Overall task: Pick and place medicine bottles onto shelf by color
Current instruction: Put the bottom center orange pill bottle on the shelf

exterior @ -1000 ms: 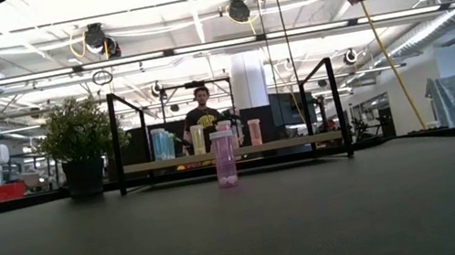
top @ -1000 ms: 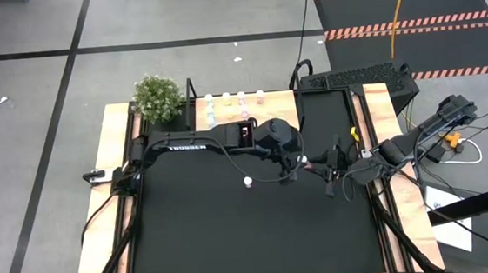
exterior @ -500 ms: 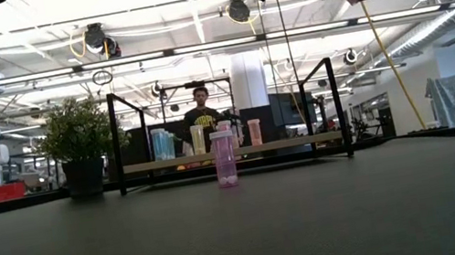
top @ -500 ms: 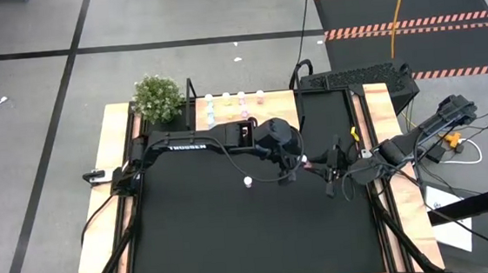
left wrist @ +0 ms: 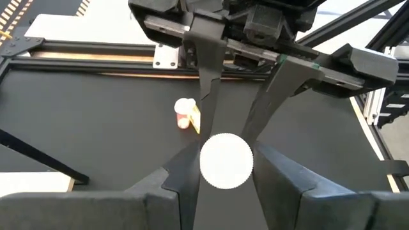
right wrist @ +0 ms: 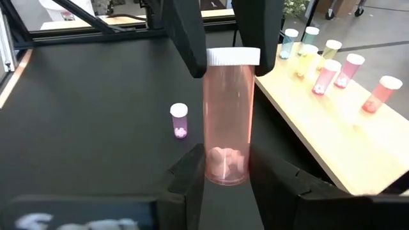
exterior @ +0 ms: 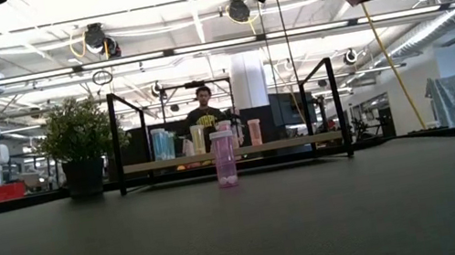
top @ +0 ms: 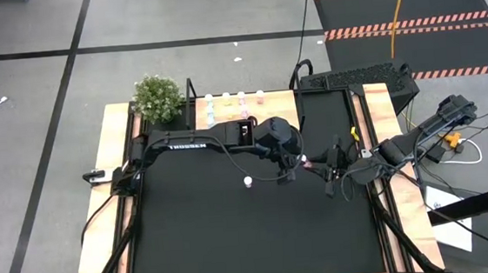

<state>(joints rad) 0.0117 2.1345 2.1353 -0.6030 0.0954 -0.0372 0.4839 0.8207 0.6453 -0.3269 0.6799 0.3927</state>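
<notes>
Centre-right of the high view: we see almost no change over the last second — the left gripper (top: 301, 160) and right gripper (top: 316, 162) both clamp one pink bottle (right wrist: 227, 115), a mid-air handover, shelf (top: 268, 108) above.

The shelf (top: 246, 108) stands at the far edge of the surface (top: 199, 236), with a row of bottles (top: 233, 97) along its back and the plant (top: 157, 97) just beside its left end. One bottle (top: 248, 181) stands alone mid-surface, in front of the shelf. To its right, the left claw (top: 297, 160) and right claw (top: 320, 162) meet above the surface, a bottle (right wrist: 228, 115) between them.
</notes>
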